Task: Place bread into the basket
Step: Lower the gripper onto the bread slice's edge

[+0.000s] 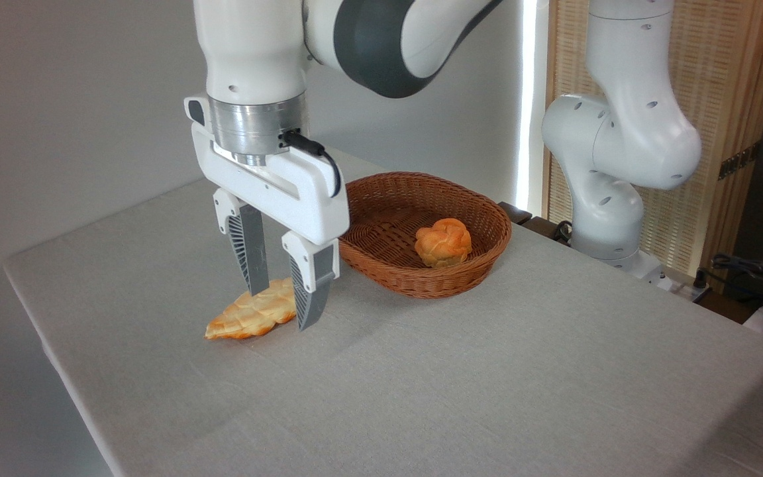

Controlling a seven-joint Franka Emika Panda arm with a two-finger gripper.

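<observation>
The white two-finger hand [282,308] hangs open, its fingers still well above the pale golden, flat braided bread [252,317], which lies on the grey-clothed bench [461,371]. At two o'clock sits the reddish-brown oval wicker basket [481,265], holding a small round orange bun [444,242].

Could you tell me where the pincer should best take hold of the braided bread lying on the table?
Probably from above, across the narrow width of the bread near its middle. It lies flat, long and thin, and the open pincer still hangs well above it.
</observation>
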